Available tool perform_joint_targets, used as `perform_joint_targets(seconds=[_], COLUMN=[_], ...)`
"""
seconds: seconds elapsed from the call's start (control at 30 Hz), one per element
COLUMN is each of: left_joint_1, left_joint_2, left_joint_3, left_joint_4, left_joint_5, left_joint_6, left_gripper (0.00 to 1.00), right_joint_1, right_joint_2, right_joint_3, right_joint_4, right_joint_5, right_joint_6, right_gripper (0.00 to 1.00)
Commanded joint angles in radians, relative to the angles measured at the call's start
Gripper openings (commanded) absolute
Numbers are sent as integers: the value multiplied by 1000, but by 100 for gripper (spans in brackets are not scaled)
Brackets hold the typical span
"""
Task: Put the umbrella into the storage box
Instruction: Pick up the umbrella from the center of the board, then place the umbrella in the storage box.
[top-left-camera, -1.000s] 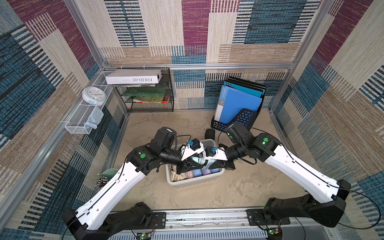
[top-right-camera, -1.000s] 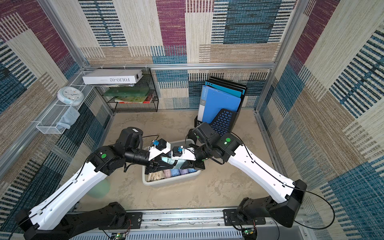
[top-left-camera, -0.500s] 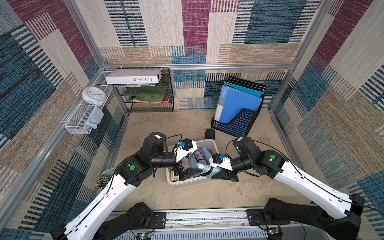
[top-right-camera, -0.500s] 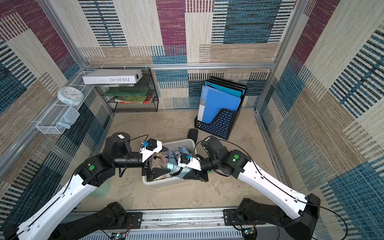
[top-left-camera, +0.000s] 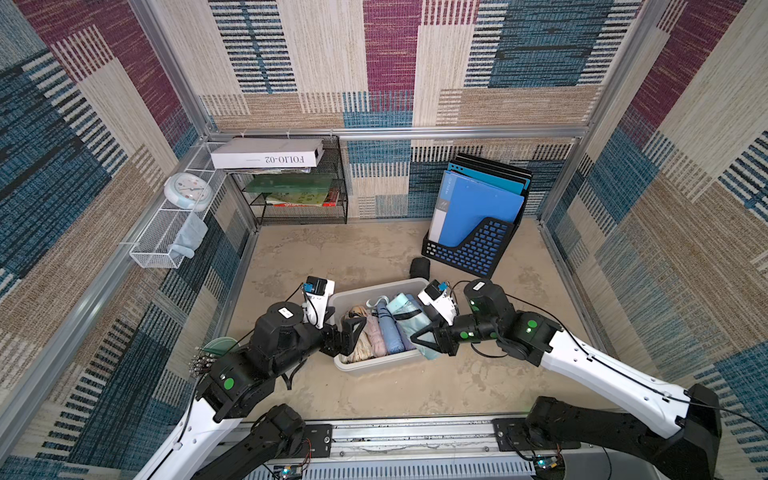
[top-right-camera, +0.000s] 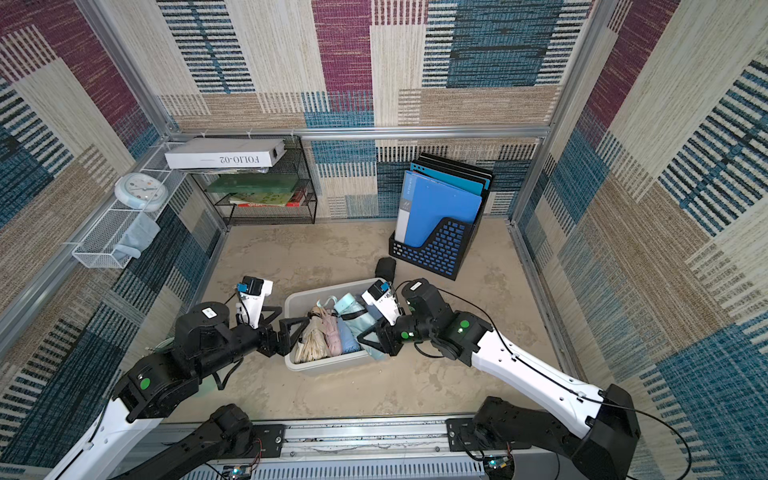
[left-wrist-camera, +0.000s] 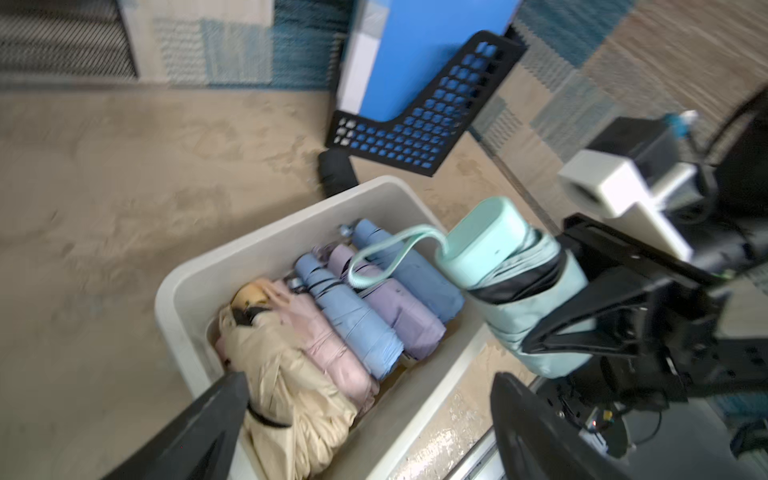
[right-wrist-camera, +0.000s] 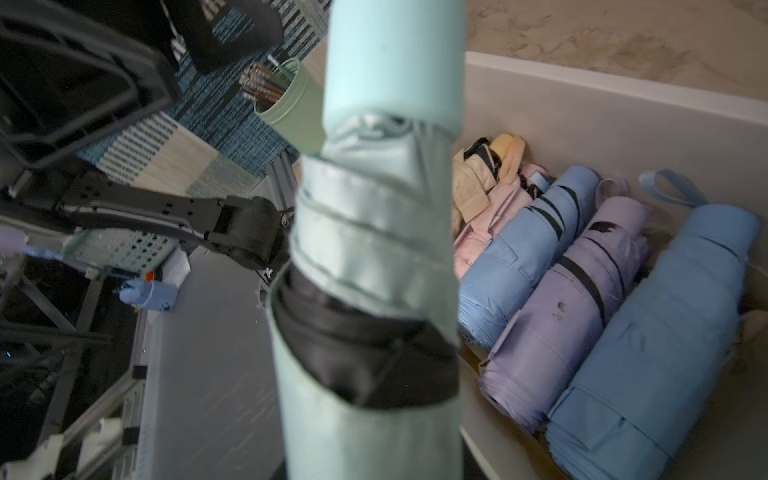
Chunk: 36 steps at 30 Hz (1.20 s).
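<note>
Between the jaws of my R gripper (top-left-camera: 430, 345), clamped tight, sits the mint umbrella (left-wrist-camera: 494, 257), long axis approx parallel w/ those packed in the storage box (top-left-camera: 376, 365) just past my fingertips; L gripper (top-left-camera: 347, 318), spread wide & empty, waits opposite.

umbrella (top-left-camera: 409, 318) over storage box (top-left-camera: 374, 365), file holder (top-left-camera: 473, 251) behind

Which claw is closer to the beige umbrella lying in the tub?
Left. The left gripper hangs open right by the beige umbrella at the storage box's edge; the right gripper is across the box, shut on a mint umbrella.
</note>
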Motion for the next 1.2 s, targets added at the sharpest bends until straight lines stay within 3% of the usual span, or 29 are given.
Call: perform_joint_targets(seconds=[0.0, 0.13, 0.33, 0.43, 0.87, 1.17], left_joint_1=[1, 4, 24, 35, 47, 46], left_joint_2=[16, 58, 95, 96, 105, 142], left_joint_3=[-23, -45, -117, -162, -241, -277], left_joint_4=[-119, -175, -163, -130, -19, 96], left_joint_5=[-141, -182, -129, -100, 4, 93], left_joint_6=[-300, -402, -492, -508, -554, -602], left_gripper=[92, 82, 74, 71, 40, 29], right_joint_1=[4, 11, 45, 65, 135, 138], right_joint_2=[50, 130, 250, 318, 548, 632], right_joint_3=[51, 100, 170, 203, 328, 343], right_joint_4=[75, 107, 131, 99, 28, 1], right_joint_5=[65, 85, 124, 145, 208, 260], right_joint_6=[262, 414, 501, 505, 513, 529], right_gripper=[0, 0, 0, 0, 0, 4])
